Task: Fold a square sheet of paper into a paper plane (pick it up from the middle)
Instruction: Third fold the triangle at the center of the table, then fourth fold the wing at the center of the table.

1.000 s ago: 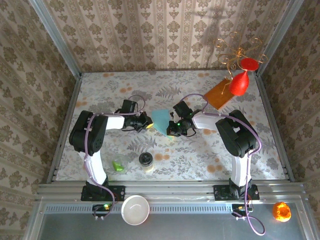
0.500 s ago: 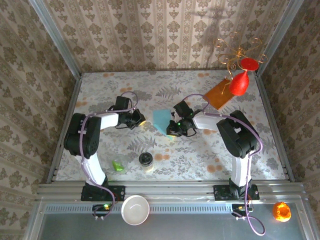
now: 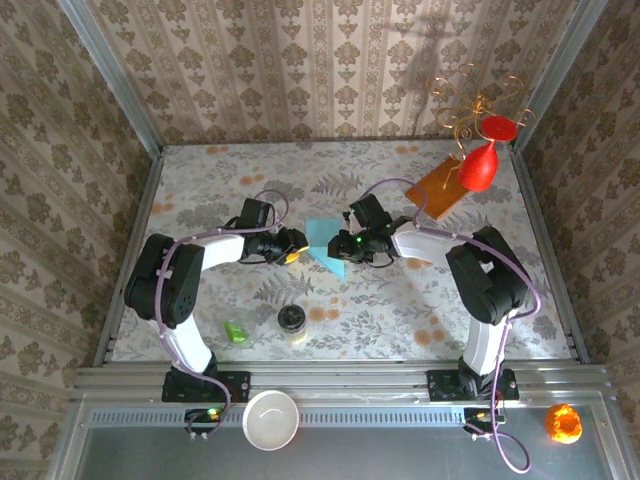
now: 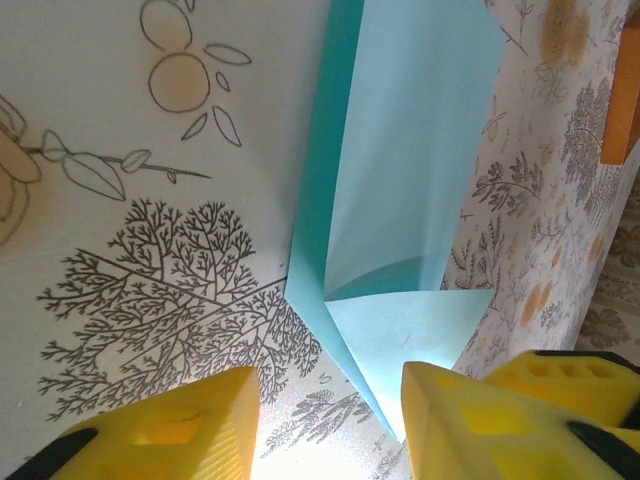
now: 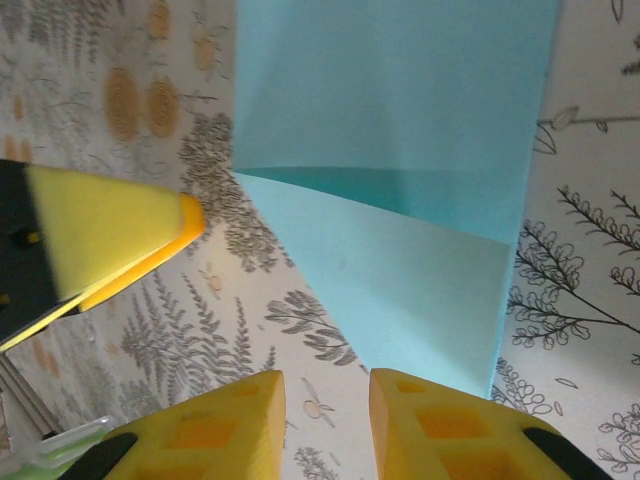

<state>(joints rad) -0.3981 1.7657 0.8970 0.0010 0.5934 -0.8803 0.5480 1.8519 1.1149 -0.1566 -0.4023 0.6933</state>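
The square sheet of paper is light blue and lies on the table between my two grippers. It is partly folded, with one flap laid over the rest and a point toward the near side. No paper plane is in view. My left gripper sits just left of the sheet. In the left wrist view the left gripper is open with only table between its yellow fingers, and the sheet's near tip ends beside the right finger. My right gripper is open at the sheet's right edge and holds nothing.
An orange-brown sheet lies at the back right under a red ornament on a wire stand. A dark jar and a small green object stand near the front. A white bowl and an orange object rest on the front ledge.
Both grippers went from shut to open. The left arm swung left away from the sheet, then came back to its left edge. The right gripper shifted slightly up.
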